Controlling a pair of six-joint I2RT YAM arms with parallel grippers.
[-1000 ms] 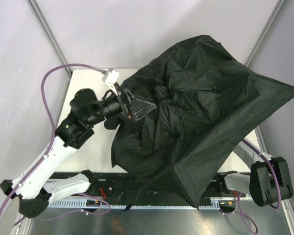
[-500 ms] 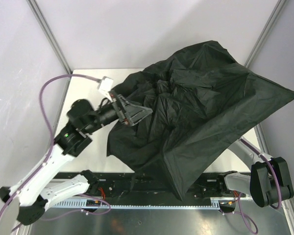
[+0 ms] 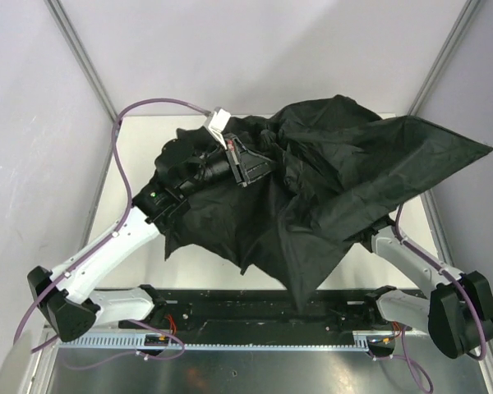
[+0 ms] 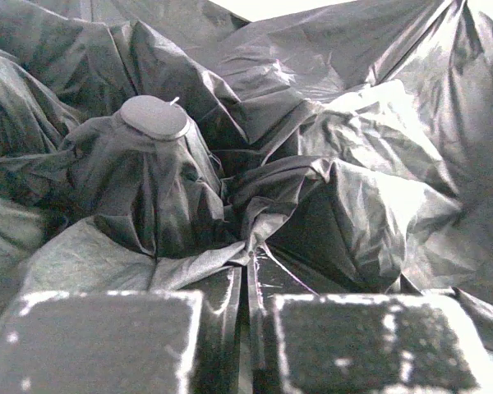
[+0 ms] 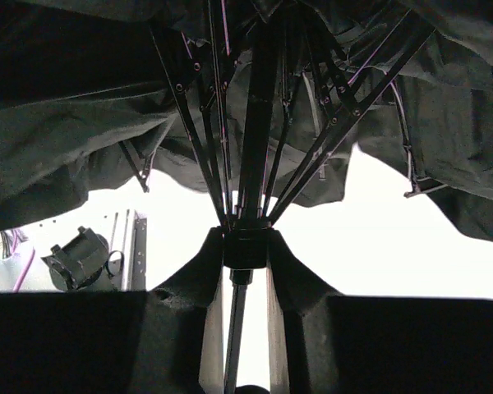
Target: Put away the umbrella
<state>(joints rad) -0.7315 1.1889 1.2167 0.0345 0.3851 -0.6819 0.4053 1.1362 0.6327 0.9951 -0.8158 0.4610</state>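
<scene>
The black umbrella (image 3: 353,180) sprawls half-collapsed over the middle and right of the table, its crumpled canopy raised on the right. My left gripper (image 3: 251,168) lies on the canopy's left part. In the left wrist view it (image 4: 251,283) is shut on a pinched fold of fabric, just below the round top cap (image 4: 154,117). My right gripper is hidden under the canopy in the top view. In its own view it (image 5: 246,246) is shut on the umbrella's black runner, with the ribs (image 5: 205,131) fanning upward and the shaft (image 5: 237,328) running down between the fingers.
The white table (image 3: 140,164) shows at the left and near edges of the fabric. A black rail (image 3: 230,308) runs along the near edge. A purple cable (image 3: 123,164) loops over the left arm. Metal frame posts (image 3: 82,57) stand at the far corners.
My left arm swung toward the far right onto the canopy and its gripper went from open to shut on the fabric. The canopy has folded lower and drawn together.
</scene>
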